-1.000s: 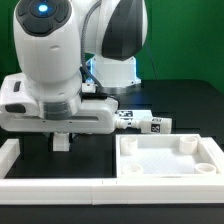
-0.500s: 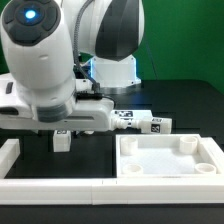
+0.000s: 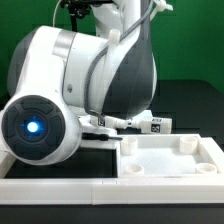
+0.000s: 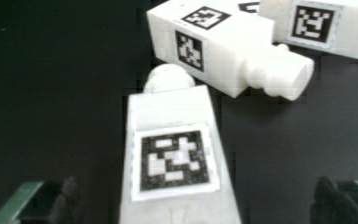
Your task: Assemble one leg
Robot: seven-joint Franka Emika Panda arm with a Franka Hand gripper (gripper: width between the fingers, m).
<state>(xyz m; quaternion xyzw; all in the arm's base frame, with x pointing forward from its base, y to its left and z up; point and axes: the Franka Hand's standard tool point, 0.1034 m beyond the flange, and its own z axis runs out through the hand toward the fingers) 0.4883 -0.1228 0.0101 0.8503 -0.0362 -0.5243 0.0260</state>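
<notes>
Leg, small white chunky tagged plastic post (image 4: 172, 150): lying loose, ungrasped; two-finger gripper (image 4: 190, 200) hovering astride, fingers spread. Pickup and fitting apparently remaining.

— Where does the panel (image 3: 168, 160) sit?
— On the counter (image 3: 195, 100), at the exterior view's right. The rail (image 3: 110, 188) runs in front of it, and the arm (image 3: 90, 90) fills the left.
— And the legs (image 3: 157, 125)?
— Two lie side by side just behind the panel. In the wrist view another leg (image 4: 172, 150) lies just beside them, between the fingers of the gripper (image 4: 194, 200), touching neither finger.
</notes>
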